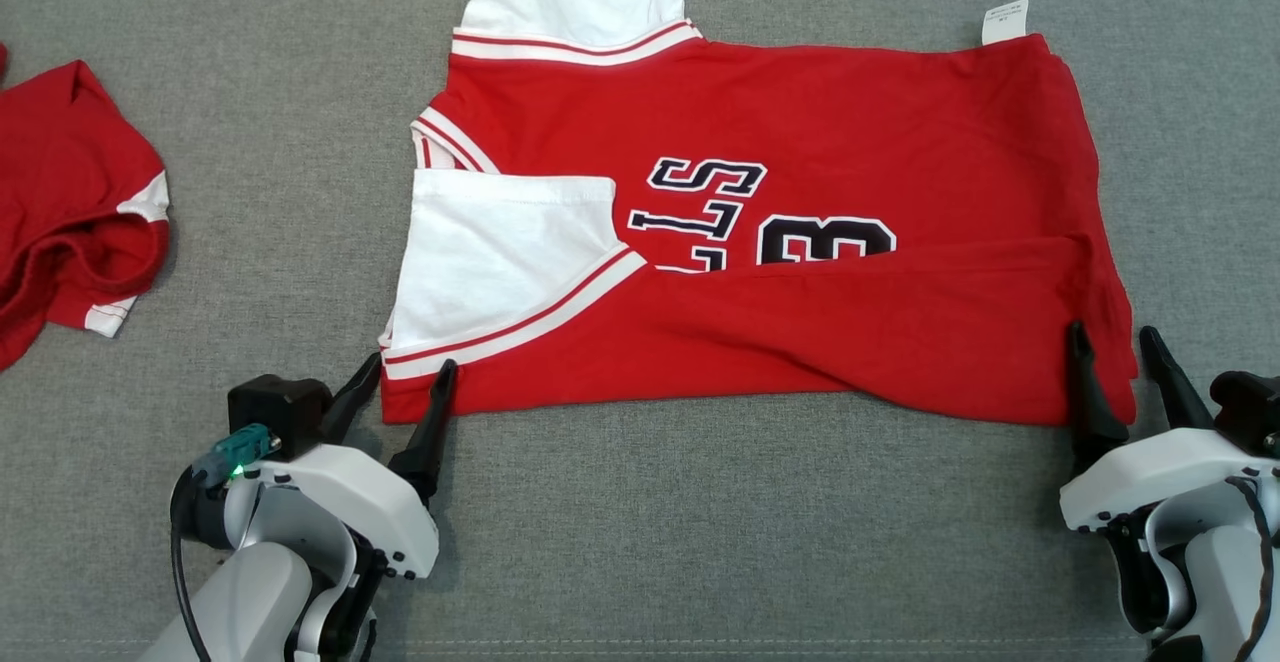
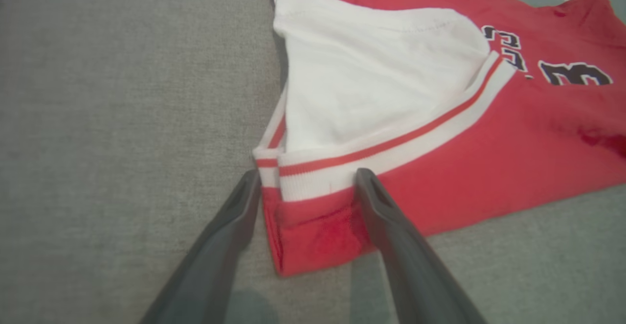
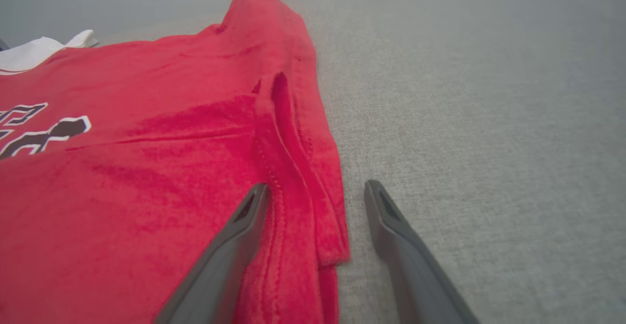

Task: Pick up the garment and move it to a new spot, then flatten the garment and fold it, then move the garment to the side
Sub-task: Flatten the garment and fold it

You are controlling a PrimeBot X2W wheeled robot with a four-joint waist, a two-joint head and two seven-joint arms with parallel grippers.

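Straddling the near edge of the red short-sleeved jersey with both grippers. The jersey lay flat across the middle of the grey woven cloth surface. Its near long side was folded over part of the black numerals, with one white sleeve lying on top. My left gripper stood spread, one finger on either side of the near left corner. My right gripper was spread too: inner finger over red cloth, outer finger over bare surface, hem between them. Neither pinched anything. A white care tag stuck out at the far right corner. A crumpled red-and-white garment lay well apart, left.
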